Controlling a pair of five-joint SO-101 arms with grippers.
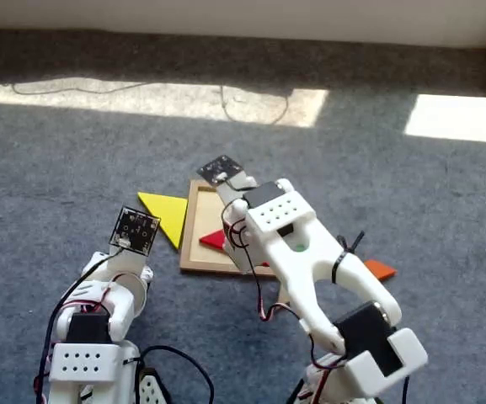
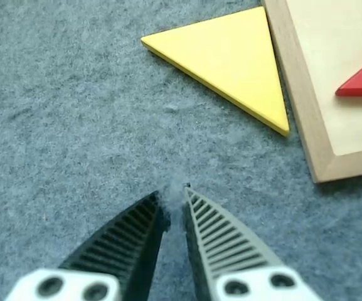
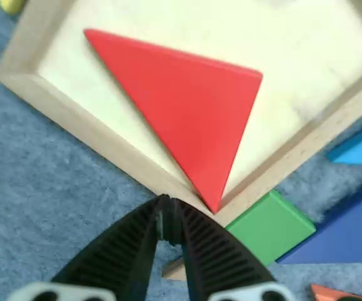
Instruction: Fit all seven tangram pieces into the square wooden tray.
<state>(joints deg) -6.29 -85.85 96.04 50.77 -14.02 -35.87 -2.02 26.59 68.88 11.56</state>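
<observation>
One wooden tray and six tangram pieces: yellow, red, green, light blue, dark blue, orange.

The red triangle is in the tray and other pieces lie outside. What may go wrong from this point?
The right gripper is shut just at a corner of the tray; a push there may slide the tray and the red triangle. The yellow triangle lies flat on the carpet close to the tray's wall, so the left gripper may find little room to grasp it.
</observation>
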